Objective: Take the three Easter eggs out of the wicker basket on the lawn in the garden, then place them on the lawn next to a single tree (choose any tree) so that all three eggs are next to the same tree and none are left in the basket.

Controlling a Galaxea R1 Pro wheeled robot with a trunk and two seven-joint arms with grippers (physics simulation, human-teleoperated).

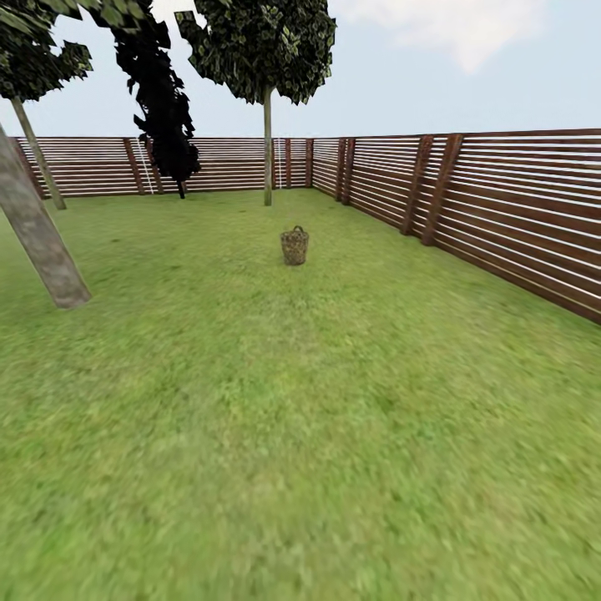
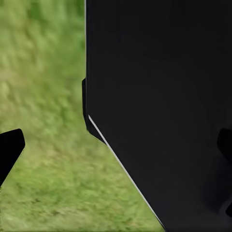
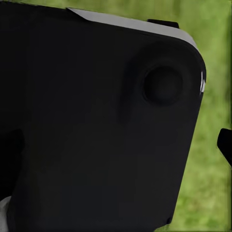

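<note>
Left gripper (image 2: 116, 145): fingertip edges showing dark at both frame sides, apparently spread with grass between, but mostly masked by black robot body — cannot tell for sure. Right gripper: one dark tip at frame edge, state impossible to judge.

Wicker basket (image 1: 294, 245) standing upright on the lawn (image 1: 300, 434), well ahead, mid-yard. Eggs not making themselves out at this range. Pale leaning tree (image 1: 37, 234) to basket's left, nearer; thin-trunked tree (image 1: 267, 159) beyond it by the fence (image 1: 517, 209).

Still approaching, by judgement: driving straight, stopping just short of basket, keeping arms tucked until within reach.

Head view giving the whole layout; wrist views giving close grass and black housing.
</note>
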